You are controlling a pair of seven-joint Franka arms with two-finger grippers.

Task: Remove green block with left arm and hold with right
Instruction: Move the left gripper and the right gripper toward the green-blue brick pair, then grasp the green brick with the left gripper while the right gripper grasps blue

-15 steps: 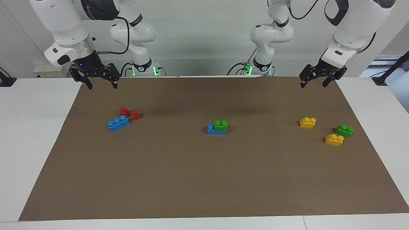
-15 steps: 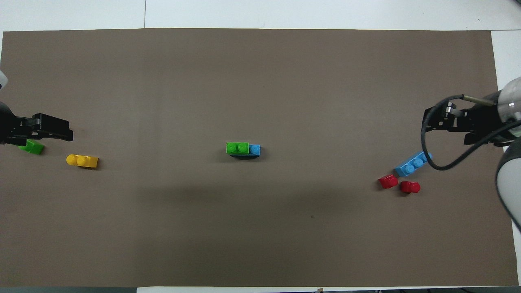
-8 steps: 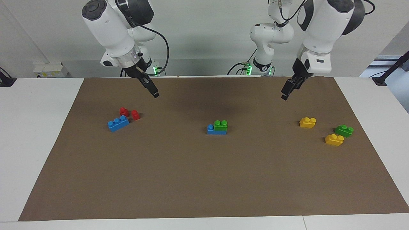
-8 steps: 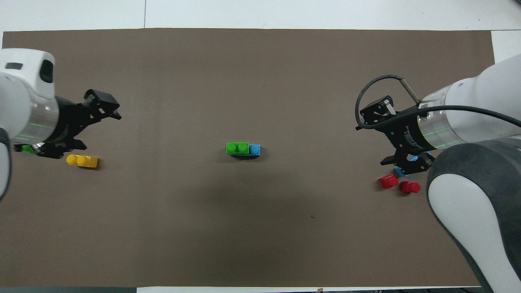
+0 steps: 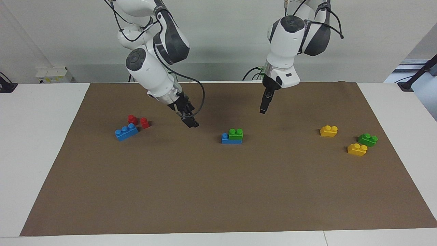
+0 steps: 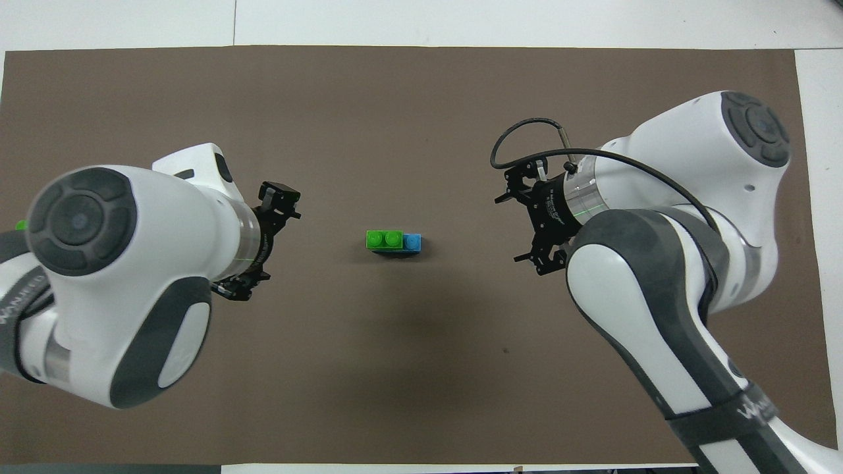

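- Both arms had swung in from the table's ends since a second ago, and the left gripper (image 5: 263,108) and right gripper (image 5: 189,122) now hung in the air on either side of the middle stack; none of the bricks had shifted.
- Green block (image 5: 236,134) sat pressed onto a longer blue brick (image 5: 231,139), between the two grippers and lower than both, touching neither.
- Left gripper's fingers looked spread apart in the overhead view (image 6: 260,240); so did the right's (image 6: 530,227). Neither was pinching anything.
- Risk one: if the right one didn't clamp the blue brick first, I'd guess the whole stack would just lift together.
- Risk two: the blue base only showed one free stud, so little to grab; fingers could nudge it and slide the stack on the brown mat (image 5: 218,191).
- Risk three: a second green brick (image 5: 367,139) lay by two yellow bricks (image 5: 328,131) toward the left arm's end, an easy wrong target.
- Both grippers closing on one small stack could bump each other.
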